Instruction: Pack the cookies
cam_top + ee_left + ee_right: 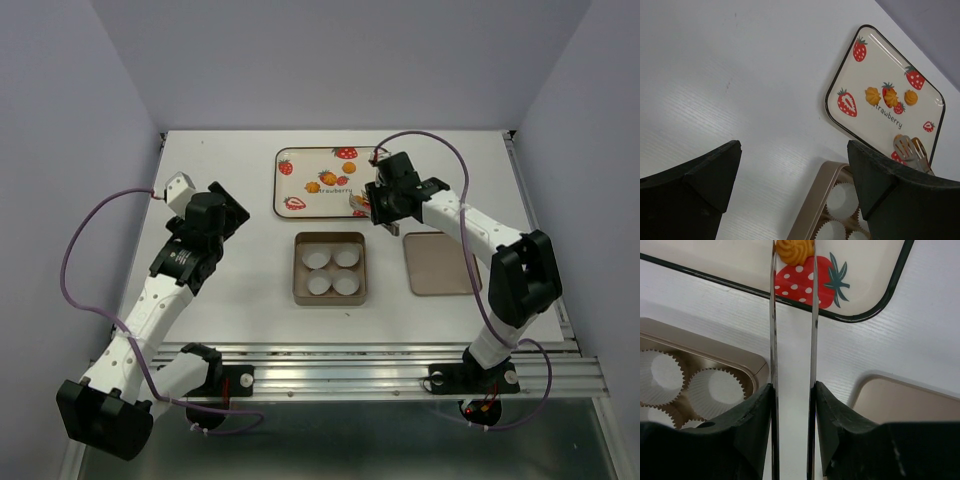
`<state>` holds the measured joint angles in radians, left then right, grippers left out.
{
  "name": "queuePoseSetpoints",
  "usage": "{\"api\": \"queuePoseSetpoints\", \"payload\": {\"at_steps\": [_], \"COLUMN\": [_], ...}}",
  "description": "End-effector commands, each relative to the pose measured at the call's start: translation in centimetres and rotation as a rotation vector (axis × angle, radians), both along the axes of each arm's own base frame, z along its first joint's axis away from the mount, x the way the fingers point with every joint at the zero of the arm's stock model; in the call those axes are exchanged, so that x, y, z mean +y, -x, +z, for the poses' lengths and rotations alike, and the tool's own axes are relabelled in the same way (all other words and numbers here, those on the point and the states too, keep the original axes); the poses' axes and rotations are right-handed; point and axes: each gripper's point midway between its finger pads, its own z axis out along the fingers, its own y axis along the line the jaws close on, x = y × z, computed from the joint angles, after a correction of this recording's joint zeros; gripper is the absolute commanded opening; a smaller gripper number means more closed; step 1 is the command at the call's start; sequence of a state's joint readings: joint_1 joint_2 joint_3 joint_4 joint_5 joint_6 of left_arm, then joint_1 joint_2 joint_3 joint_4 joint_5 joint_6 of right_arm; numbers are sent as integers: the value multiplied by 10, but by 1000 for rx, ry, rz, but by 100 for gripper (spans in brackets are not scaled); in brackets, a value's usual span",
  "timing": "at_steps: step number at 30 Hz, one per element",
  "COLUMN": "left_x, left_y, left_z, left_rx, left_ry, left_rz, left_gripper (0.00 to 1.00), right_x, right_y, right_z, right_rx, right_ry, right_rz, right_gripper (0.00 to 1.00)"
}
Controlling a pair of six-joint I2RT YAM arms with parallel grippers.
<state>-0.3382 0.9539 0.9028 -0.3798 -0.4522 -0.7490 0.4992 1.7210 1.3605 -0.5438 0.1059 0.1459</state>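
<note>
Barely started: cups [318,259] in tin [300,291] empty, three cookies [327,178] on tray [310,162], fourth cookie [794,251] between tongs [774,340] tips. Right claw [380,207] clenched on tongs; left claw [794,150] released, idle over surface [240,270].

Left arm [160,290] bent, jaws wide apart, right arm [470,222] extended, jaws clamping tongs [813,340].

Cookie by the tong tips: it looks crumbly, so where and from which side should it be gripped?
Pinch the cookie across its rounded sides, coming down from above with the tongs straddling it: it lies flat on the tray, swirl up.
</note>
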Motion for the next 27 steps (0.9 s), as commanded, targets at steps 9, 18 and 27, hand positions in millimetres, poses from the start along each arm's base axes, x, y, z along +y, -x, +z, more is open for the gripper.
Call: {"api": "queuePoseSetpoints", "payload": {"at_steps": [9,18,27], "left_x": [0,-6,-33], "left_y": [0,0,2], "left_z": [-2,-1,-12], "left_rx": [-16,-15,-5], "left_ry": [11,27,64], "left_rz": [-2,-32,-182], "left_gripper": [99,99,99], "right_x": [4,8,15], "right_y": [-3,39,110], "right_z": [82,102,102], "right_rx": [-239,-232,-150], "right_ry": [-126,-171,-186], "right_rz": [5,59,181], "right_gripper": [31,31,31]}}
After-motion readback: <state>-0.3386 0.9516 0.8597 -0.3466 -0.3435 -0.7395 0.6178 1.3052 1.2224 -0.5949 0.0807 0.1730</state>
